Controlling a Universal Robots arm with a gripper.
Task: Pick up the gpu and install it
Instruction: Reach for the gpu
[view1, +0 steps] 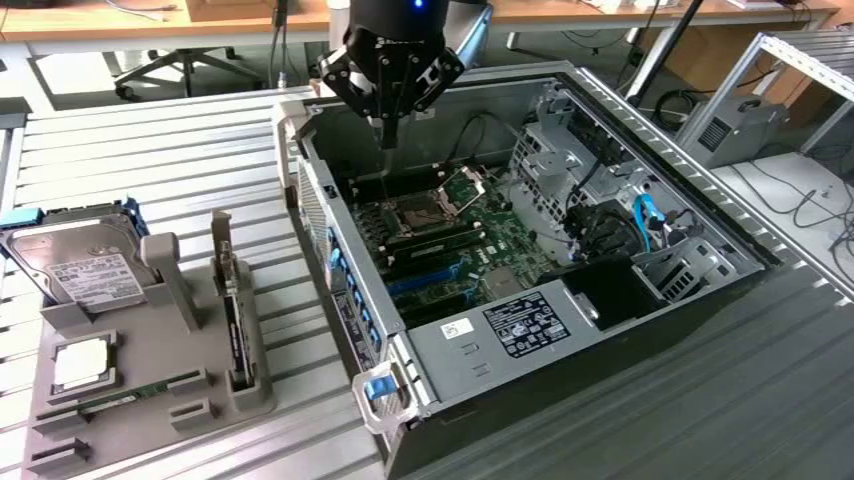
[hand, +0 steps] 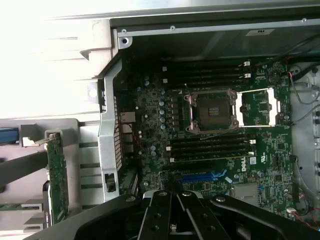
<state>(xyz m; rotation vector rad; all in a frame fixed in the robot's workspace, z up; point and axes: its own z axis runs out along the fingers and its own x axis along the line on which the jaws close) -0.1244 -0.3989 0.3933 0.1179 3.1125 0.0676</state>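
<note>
The gpu (view1: 234, 312) stands on edge in a slot of the grey holder (view1: 150, 425) at the exterior view's left, its silver bracket end up. It appears as a green card (hand: 57, 176) in the wrist view, beside the case wall. My gripper (view1: 387, 135) hangs above the open computer case (view1: 534, 335), over the far end of the motherboard (view1: 447, 245). Its fingers are shut with nothing between them. It is well apart from the gpu, with the case wall between them. In the wrist view the gripper (hand: 175, 202) hangs over the board near a blue slot (hand: 202, 176).
On the grey holder lie a silver hard drive (view1: 80, 268), a square processor chip (view1: 83, 362) and a narrow memory stick (view1: 134, 397). The board has an open processor socket (hand: 212, 110) and rows of memory slots. Cables and drive cages crowd the case's right side.
</note>
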